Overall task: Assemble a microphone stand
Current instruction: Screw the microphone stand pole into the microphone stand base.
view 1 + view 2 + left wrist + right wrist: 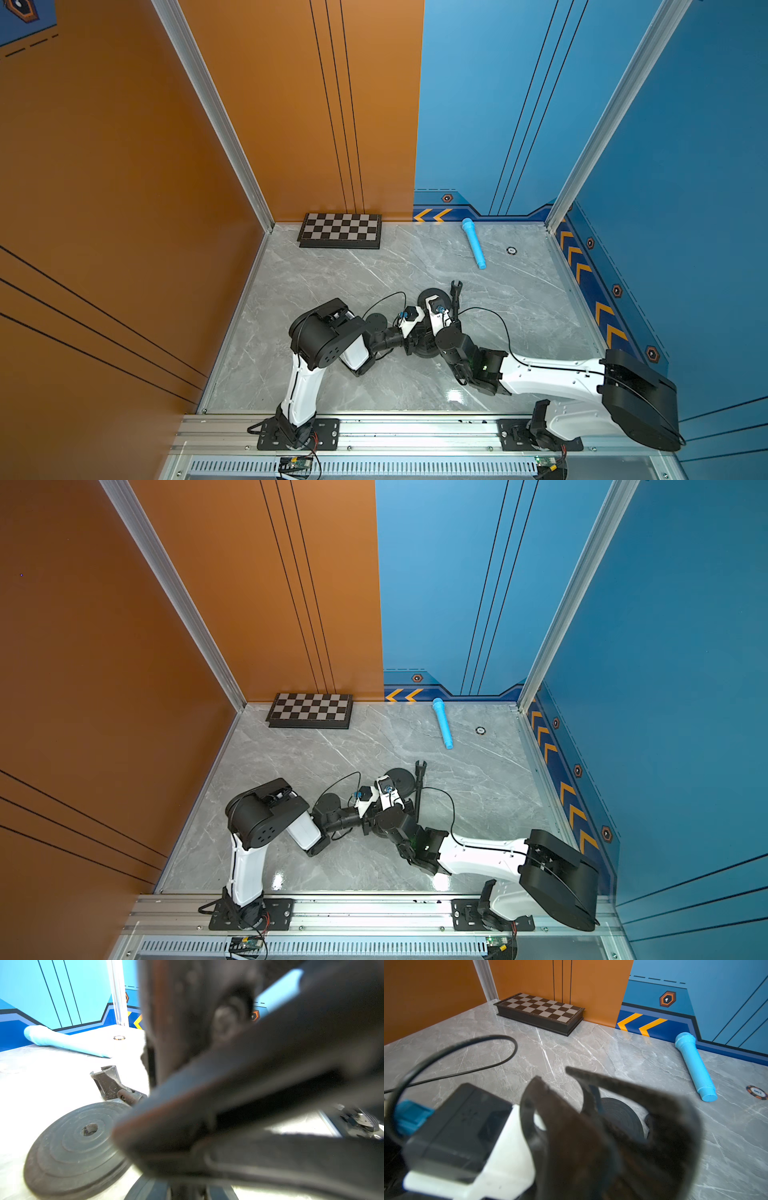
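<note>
The right gripper [552,1075] stood with its jaws a little apart, and nothing showed between them. It hung well above the round black base [620,1115]. The left gripper [133,1147] was partly open, but its own view was too blurred to tell what it pinched, if anything. The pole with the clip [456,297] lay just beside the base, near the right fingers. The blue microphone [473,243] lay well apart, near the back wall.

The danger, in my judgement, was the crowding. Both wrists were very close, so a reach for the pole could hit the left arm's camera [460,1126] or catch its cable [515,1048]. The base could also slide on the smooth marble table [332,291] if the pole was pressed in at an angle.
</note>
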Robot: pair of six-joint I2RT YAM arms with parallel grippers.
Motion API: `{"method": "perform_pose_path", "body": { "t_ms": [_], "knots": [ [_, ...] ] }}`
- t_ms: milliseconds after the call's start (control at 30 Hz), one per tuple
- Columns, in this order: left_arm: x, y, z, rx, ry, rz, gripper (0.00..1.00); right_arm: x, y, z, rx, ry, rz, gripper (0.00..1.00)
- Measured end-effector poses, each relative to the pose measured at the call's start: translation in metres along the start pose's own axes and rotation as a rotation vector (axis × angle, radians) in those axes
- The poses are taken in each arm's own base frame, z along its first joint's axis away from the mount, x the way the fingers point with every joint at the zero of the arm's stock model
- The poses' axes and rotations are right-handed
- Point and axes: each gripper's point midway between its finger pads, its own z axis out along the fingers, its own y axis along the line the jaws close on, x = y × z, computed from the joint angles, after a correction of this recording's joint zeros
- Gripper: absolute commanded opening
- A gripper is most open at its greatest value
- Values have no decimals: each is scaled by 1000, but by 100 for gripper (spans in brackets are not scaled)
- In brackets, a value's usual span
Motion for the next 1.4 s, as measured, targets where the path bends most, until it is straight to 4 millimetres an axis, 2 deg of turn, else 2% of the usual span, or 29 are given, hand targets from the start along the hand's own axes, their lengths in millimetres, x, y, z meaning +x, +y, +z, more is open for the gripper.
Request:
{"method": "perform_pose_path", "body": {
  "t_ms": [67, 267, 400, 600, 767, 800, 833, 867, 933, 1033, 1133, 1400],
  "knots": [
    [0, -1, 0, 2, 0, 3, 19, -5, -6, -7, -65, 8, -28, 49],
    [0, -1, 1, 3, 1, 2, 19, -25, -26, -25, -259, -29, -55, 55],
    [1, -1, 1, 7, -1, 8, 19, -19, -31, -26, -352, -2, -109, 56],
    [1, -1, 1, 7, -1, 11, 19, -10, -24, -21, -487, 41, -151, 56],
    [1, -1, 1, 7, -1, 12, 20, -2, -8, -11, -573, 78, -147, 55],
    [1, -1, 1, 7, -2, 12, 20, -2, -6, -8, -580, 81, -147, 53],
    [1, -1, 1, 7, -2, 12, 20, -3, -5, -5, -584, 79, -148, 45],
    [1, -1, 1, 8, -2, 12, 20, -5, -3, -3, -588, 79, -149, 32],
    [1, -1, 1, 5, -2, 8, 20, -8, 2, -1, -601, 72, -159, 12],
    [2, 1, 0, 2, -4, 0, 22, -9, 7, 0, -586, 64, -178, 0],
    [8, 3, -2, -7, 8, -8, 26, -9, 12, 2, -507, 59, -195, 0],
    [13, 6, -4, -16, 6, -20, 29, -4, 12, -6, -138, 2, -132, 0]
  ]
}}
